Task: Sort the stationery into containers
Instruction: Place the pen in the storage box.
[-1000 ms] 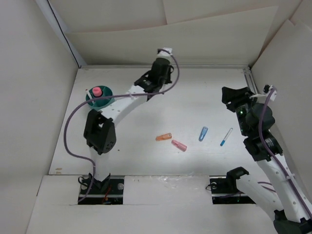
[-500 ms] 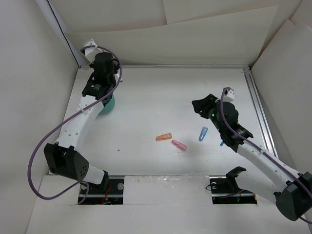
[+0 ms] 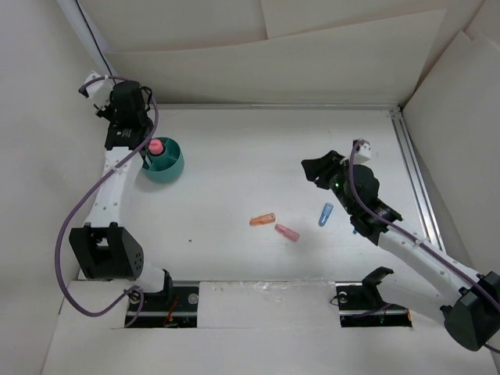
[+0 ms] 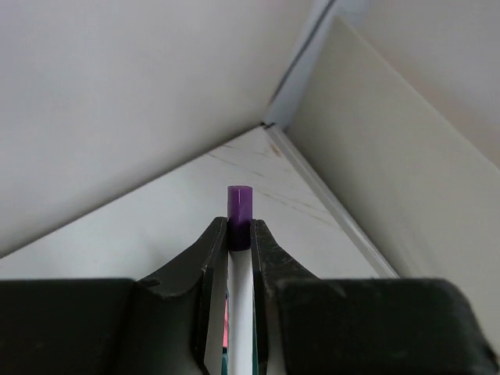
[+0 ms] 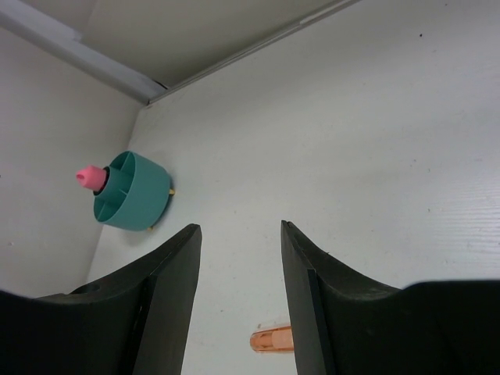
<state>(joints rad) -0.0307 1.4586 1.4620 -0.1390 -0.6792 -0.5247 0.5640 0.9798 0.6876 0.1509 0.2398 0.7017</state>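
The teal cup [image 3: 164,162] stands at the back left with a pink piece [image 3: 156,146] upright in it. My left gripper [image 3: 131,125] is just behind and left of the cup, shut on a thin white pen with a purple tip [image 4: 240,207]. My right gripper [image 3: 316,170] is open and empty over the middle right. An orange piece [image 3: 262,220], a pink piece [image 3: 287,233] and a light-blue piece [image 3: 326,214] lie on the table. A blue pen [image 3: 356,228] is mostly hidden by the right arm. The right wrist view shows the cup [image 5: 129,191] and the orange piece [image 5: 269,341].
White walls close in the table at the left, back and right. A metal rail [image 3: 410,156] runs along the right edge. The left arm [image 3: 105,203] runs along the left wall.
My left gripper has swung left along the back with the pen, from mid-back to the back-left corner, uncovering the cup. My right gripper has moved left from the right edge.
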